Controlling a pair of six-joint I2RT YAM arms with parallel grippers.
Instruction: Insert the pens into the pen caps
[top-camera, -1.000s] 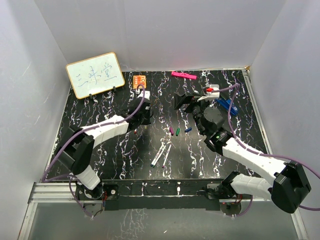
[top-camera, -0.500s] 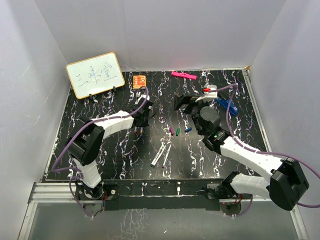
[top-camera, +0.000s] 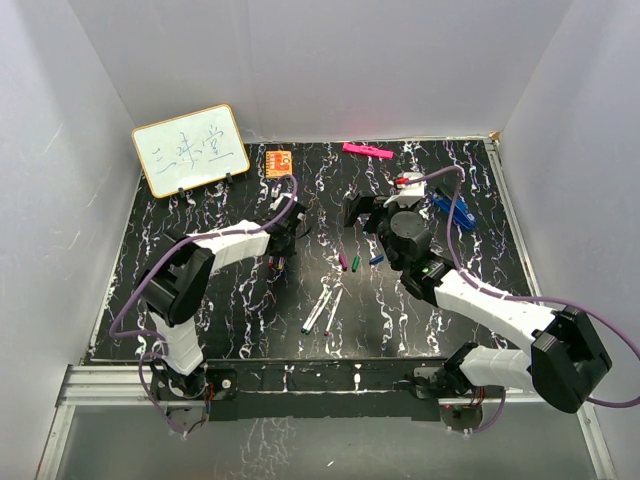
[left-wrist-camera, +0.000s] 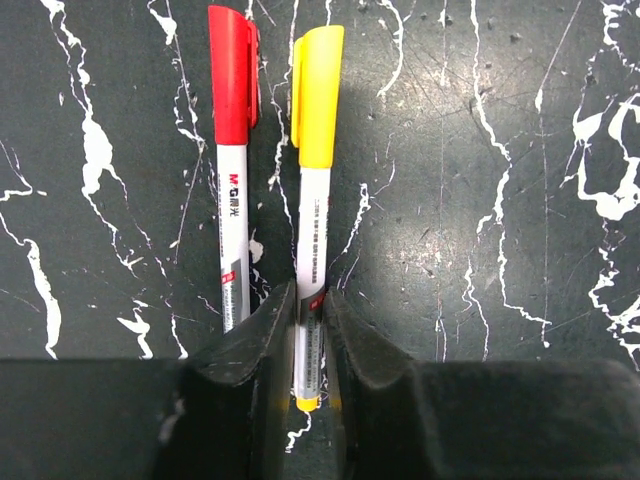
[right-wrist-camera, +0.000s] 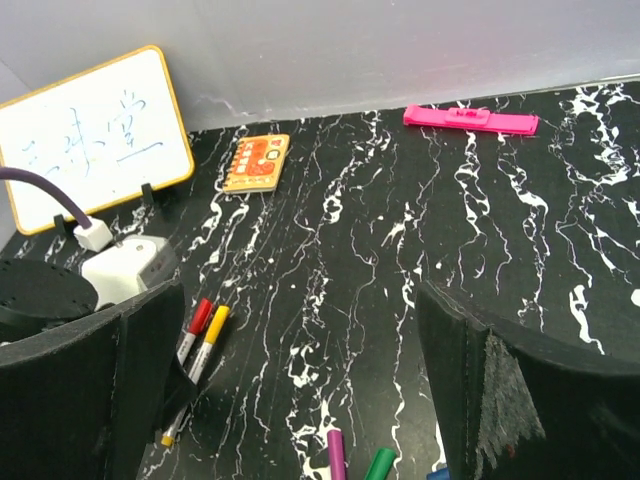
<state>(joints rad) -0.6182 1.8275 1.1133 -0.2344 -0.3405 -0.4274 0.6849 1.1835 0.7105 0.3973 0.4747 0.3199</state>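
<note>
**Operator:** What was the condition of the left gripper?

**Technician:** Its jaws were just opening around the white barrel of the yellow-capped pen, close to the pen's rear end. The pen lay flat on the black marbled table. The red-capped pen lay just beside it, parallel, with both caps pointing the same way.

**Operator:** And the right gripper?

**Technician:** It was spread wide and held nothing, above the middle of the table. The loose purple cap, green cap and blue cap lay in a row near it. The uncapped pens lay closer to the arm bases.

**Operator:** What differed from one second before?

**Technician:** The left arm had changed pose, and its gripper sat slightly nearer the bases, over the two capped pens. The right gripper had moved slightly lower and remained spread. The loose caps and uncapped pens had not moved.
</note>
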